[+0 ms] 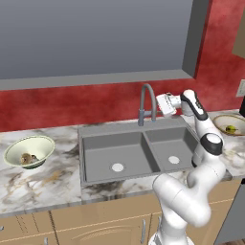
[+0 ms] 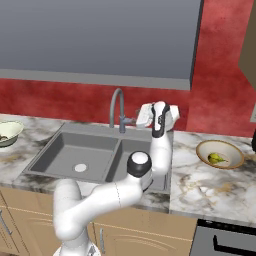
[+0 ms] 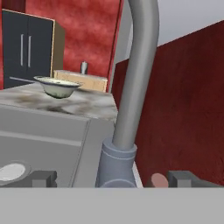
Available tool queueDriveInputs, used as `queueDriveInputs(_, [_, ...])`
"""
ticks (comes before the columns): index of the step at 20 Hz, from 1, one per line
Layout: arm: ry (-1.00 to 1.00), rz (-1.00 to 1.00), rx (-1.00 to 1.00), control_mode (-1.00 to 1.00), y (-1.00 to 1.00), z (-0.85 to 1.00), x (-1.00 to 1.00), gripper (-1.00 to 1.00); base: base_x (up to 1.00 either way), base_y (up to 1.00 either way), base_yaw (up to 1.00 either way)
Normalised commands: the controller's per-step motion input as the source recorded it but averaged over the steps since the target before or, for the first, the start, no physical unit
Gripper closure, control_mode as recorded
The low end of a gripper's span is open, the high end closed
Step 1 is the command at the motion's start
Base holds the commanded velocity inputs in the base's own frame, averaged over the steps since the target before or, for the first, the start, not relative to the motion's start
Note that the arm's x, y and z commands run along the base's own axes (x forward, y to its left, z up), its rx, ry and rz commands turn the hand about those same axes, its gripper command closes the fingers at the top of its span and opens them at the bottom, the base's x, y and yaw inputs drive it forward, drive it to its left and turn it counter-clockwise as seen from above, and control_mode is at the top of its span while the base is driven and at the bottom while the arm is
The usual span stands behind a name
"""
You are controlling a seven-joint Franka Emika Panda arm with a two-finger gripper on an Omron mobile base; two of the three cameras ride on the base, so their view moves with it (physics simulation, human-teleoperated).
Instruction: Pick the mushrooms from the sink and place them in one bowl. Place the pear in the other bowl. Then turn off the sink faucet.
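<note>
The grey gooseneck sink faucet stands behind the double-basin sink. My gripper is level with the faucet's lower stem, just to its right, and open. In the hand view the faucet base sits between my spread fingertips, with my gripper still short of it. Two mushrooms lie in the pale green-white bowl on the left counter. The pear rests in the tan-rimmed bowl on the right counter. From the right base view I see the faucet, my gripper, the pear and its bowl.
Both sink basins hold only their round white drains. A red backsplash wall rises close behind the faucet. The marble counter runs to both sides. A dark cabinet stands far off in the hand view.
</note>
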Motion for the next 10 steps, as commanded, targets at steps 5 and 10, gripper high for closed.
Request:
queueDriveInputs(5, [0.01, 0.08, 0.00, -1.00, 0.71, -0.07, 0.00, -1.00, 0.00, 0.00, 0.00])
queueDriveInputs(10, [0.01, 0.08, 0.00, -1.00, 0.73, -0.08, 0.00, -1.00, 0.00, 0.00, 0.00])
